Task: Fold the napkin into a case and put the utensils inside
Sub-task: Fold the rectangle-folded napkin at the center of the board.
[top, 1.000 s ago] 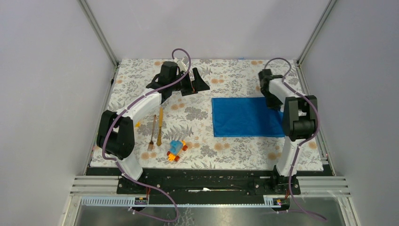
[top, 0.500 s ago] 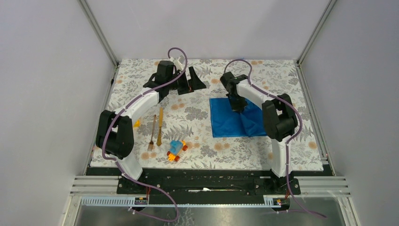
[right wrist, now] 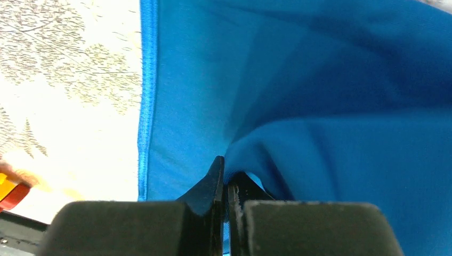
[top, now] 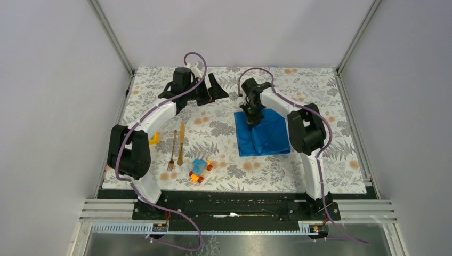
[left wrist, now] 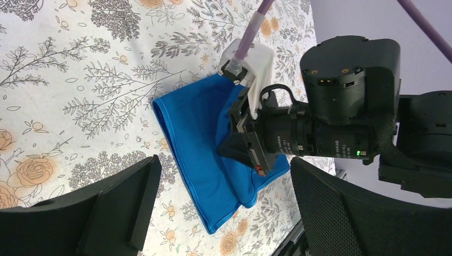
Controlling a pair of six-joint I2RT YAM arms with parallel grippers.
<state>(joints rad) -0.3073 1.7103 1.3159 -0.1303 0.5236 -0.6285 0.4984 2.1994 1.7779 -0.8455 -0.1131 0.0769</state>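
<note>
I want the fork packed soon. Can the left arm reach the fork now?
Probably yes. The fork lies bare beside the knife with nothing over it, and the left tool is open, empty and on that side.

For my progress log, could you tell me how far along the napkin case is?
Done: the bright blue cloth napkin is partly folded over. In hand: the right gripper pinches a fold of it. Remaining: finish the case, insert the slim golden fork and knife lying outside.
</note>
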